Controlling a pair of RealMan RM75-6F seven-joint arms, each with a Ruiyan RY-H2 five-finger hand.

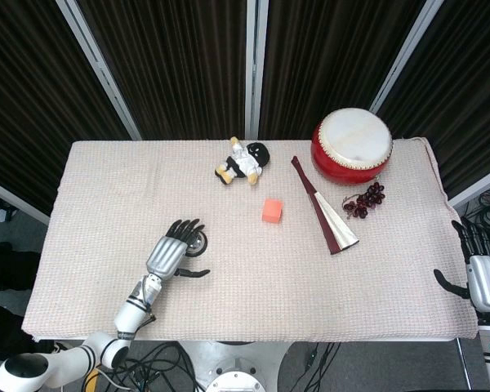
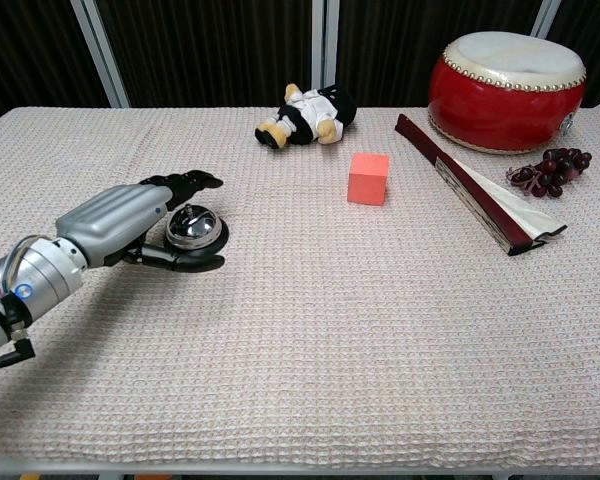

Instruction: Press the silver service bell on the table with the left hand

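The silver service bell stands on its black base at the left of the cloth-covered table. My left hand hovers at the bell's left side, fingers spread above and behind the dome. The thumb curves along the front of the base. In the chest view the bell's top button shows uncovered just below the fingers. Whether any finger touches the bell cannot be told. My right hand hangs at the table's right edge with its fingers apart, holding nothing.
A plush doll lies at the back centre, with an orange cube in front of it. At the right are a folded fan, dark grapes and a red drum.
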